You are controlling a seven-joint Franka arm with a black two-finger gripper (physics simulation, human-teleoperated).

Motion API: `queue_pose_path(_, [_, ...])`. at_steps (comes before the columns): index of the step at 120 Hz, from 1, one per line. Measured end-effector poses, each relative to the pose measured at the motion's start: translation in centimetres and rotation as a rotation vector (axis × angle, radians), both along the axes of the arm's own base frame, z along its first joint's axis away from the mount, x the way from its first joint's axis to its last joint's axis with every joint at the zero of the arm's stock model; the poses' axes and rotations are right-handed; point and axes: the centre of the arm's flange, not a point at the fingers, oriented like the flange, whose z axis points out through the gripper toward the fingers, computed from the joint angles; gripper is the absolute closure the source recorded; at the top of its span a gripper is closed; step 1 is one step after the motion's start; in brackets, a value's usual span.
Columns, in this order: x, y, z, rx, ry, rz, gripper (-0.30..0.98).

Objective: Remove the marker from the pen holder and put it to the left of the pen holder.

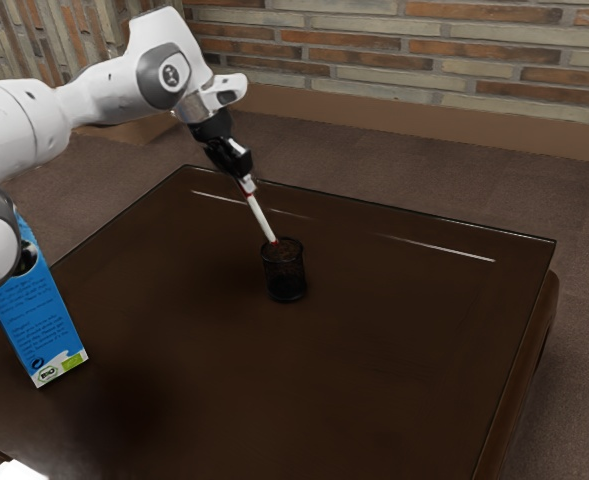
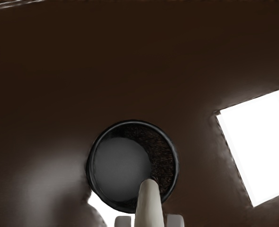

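Just above the dark mesh pen holder (image 1: 285,275), my gripper (image 1: 246,184) is shut on the upper part of the white marker (image 1: 260,215). The marker hangs tilted, its reddish lower tip about level with the holder's rim. In the wrist view my gripper (image 2: 148,221) has a grey fingertip on either side of the pale marker (image 2: 149,205), whose far end overlaps the round opening of the pen holder (image 2: 176,165). The part of the marker inside the grip is hidden.
A blue carton (image 1: 39,320) stands near the arm's base at the exterior view's left. The dark tabletop (image 1: 374,350) surrounds the holder. A bright white rectangular shape (image 2: 255,149) lies off to one side of the holder.
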Motion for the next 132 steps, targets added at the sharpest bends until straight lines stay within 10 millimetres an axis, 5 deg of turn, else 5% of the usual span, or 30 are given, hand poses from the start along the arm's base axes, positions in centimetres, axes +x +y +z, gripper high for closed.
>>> queue_pose_path(18, [-2.1, 1.6, 3.0, 0.098, 0.028, -0.013, 0.79])
queue_pose_path(50, [-3.2, 2.1, -5.1, 0.275, 0.375, -0.083, 0.79])
queue_pose_path(82, [-6.1, 4.4, -8.8, 0.381, 0.713, -0.039, 0.79])
queue_pose_path(90, [-6.7, 5.3, -9.2, 0.389, 0.764, -0.018, 0.66])
queue_pose_path(110, [-6.6, 6.2, -7.6, 0.395, 0.77, 0.03, 0.32])
queue_pose_path(132, [-6.2, 6.3, -3.4, 0.398, 0.663, 0.07, 0.13])
